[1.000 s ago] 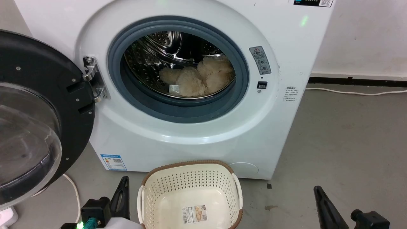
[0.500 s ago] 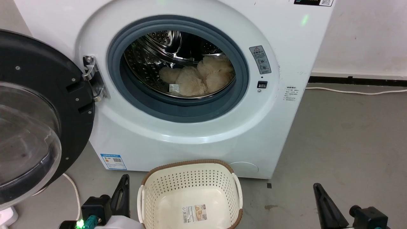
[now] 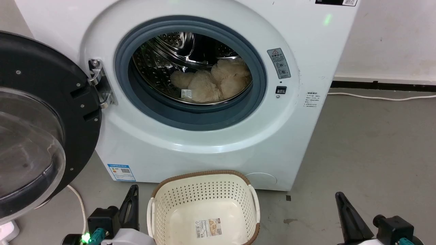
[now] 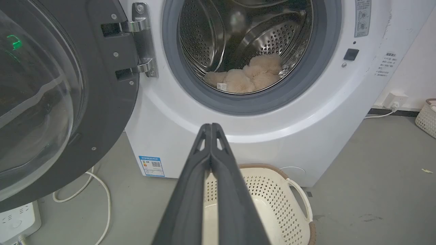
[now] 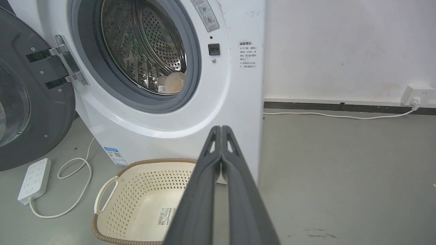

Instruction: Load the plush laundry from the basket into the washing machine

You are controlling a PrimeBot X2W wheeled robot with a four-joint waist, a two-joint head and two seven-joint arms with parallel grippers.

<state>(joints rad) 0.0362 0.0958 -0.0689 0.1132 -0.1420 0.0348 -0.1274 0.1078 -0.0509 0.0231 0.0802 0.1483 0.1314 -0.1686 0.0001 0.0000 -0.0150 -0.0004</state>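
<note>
The cream-beige plush laundry [image 3: 214,85] lies inside the steel drum of the white washing machine [image 3: 204,149], its white tag toward the front; I also see the plush laundry [image 4: 247,75] in the left wrist view and the plush laundry [image 5: 173,81] in the right wrist view. The cream basket [image 3: 204,204] stands on the floor before the washer with only a label sticker inside. My left gripper [image 3: 133,190] is shut, left of the basket. My right gripper [image 3: 339,196] is shut, well right of it. In the wrist views the left gripper [image 4: 210,126] and right gripper [image 5: 221,128] show touching fingertips.
The black-rimmed glass door [image 3: 34,129] hangs wide open at the left. A white power strip [image 5: 34,177] and looped cable [image 5: 73,170] lie on the grey floor under it. Another cable [image 3: 381,98] runs along the wall at right. A second basket [image 4: 427,117] sits far right.
Both grippers have risen slightly in the head view. The laundry, basket and door have not moved.
</note>
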